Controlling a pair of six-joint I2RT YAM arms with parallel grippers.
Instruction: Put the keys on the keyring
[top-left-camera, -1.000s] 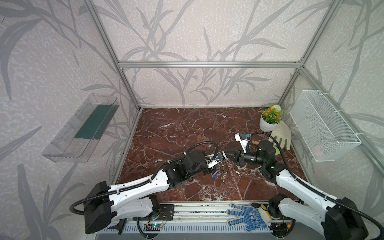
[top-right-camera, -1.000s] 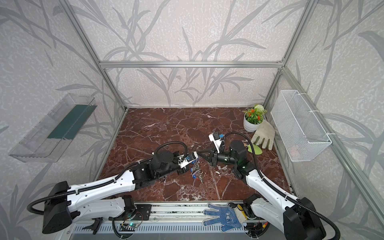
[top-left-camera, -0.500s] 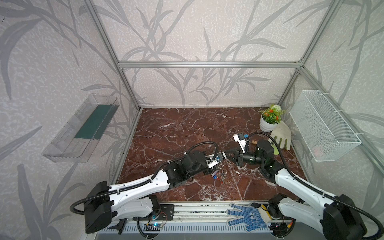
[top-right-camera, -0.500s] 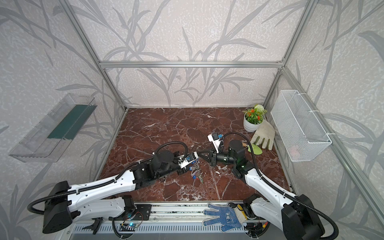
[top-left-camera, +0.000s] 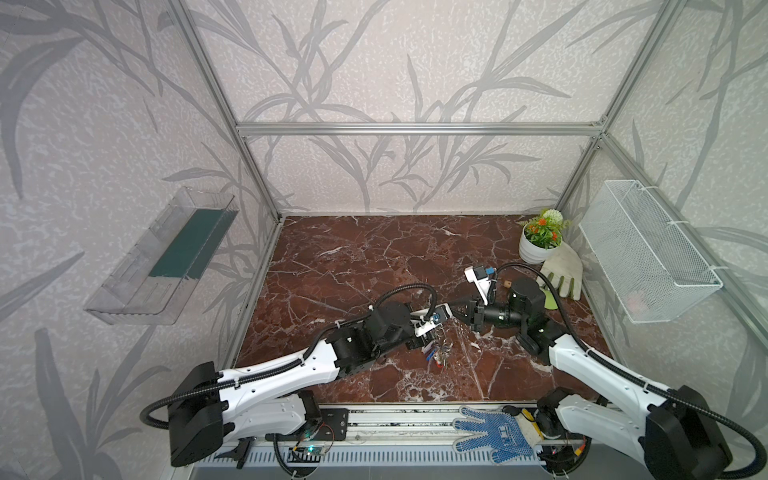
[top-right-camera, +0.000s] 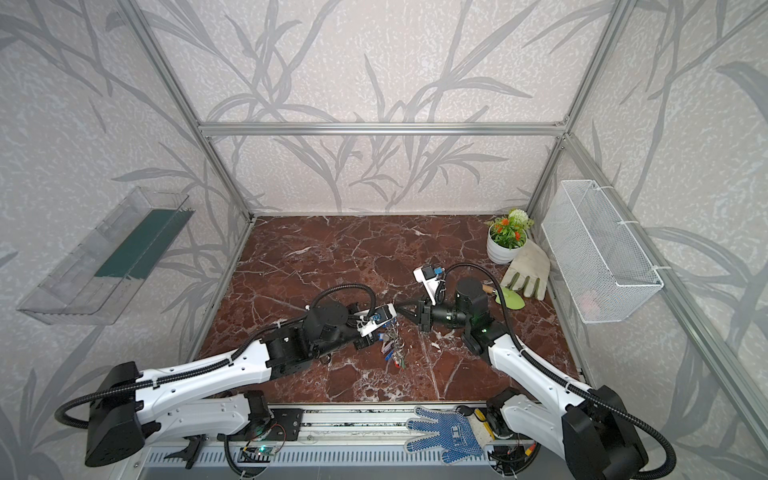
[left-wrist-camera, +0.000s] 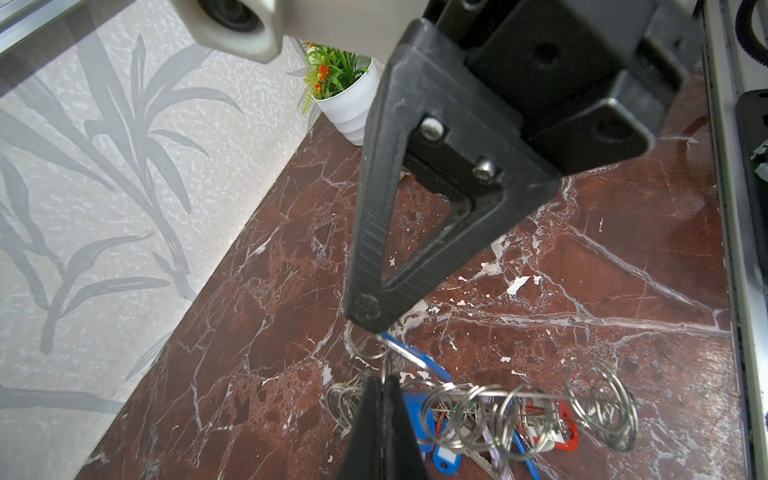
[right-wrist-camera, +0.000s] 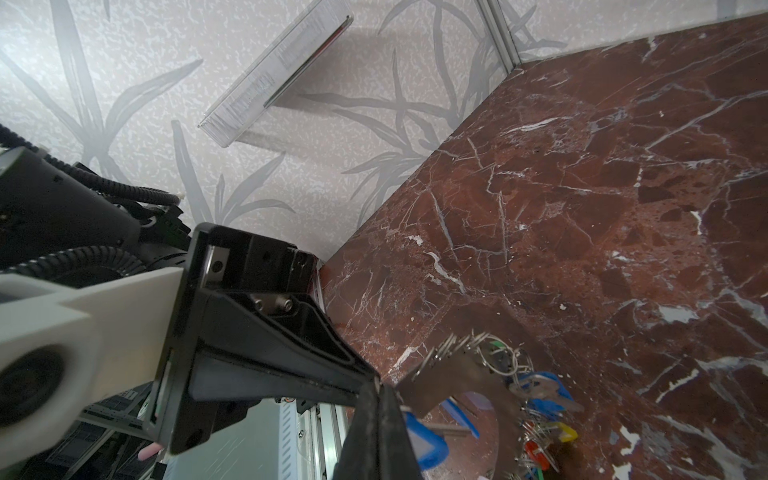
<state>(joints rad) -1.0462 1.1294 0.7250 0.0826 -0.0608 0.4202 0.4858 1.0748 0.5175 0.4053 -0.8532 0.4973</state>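
Observation:
The keyring (right-wrist-camera: 457, 374), a flat grey disc with wire split rings round its rim, hangs between both grippers above the marble floor; it shows edge-on in the left wrist view (left-wrist-camera: 519, 392). Several keys (left-wrist-camera: 552, 436) with blue, red, green and yellow tags dangle from it, seen as a bunch in both top views (top-left-camera: 436, 353) (top-right-camera: 392, 349). My left gripper (left-wrist-camera: 382, 378) is shut on the keyring's rim. My right gripper (right-wrist-camera: 377, 384) is shut tip to tip beside it, on the ring end of a blue-tagged key (right-wrist-camera: 428, 449).
A potted plant (top-left-camera: 540, 241), a white glove (top-left-camera: 561, 270) and a green piece (top-left-camera: 550, 301) sit at the back right. A wire basket (top-left-camera: 644, 257) hangs on the right wall, a clear shelf (top-left-camera: 166, 257) on the left. A blue glove (top-left-camera: 490, 434) lies on the front rail.
My right gripper has crept slightly toward the left one. Both grippers stay shut and the bunch hangs in the same place.

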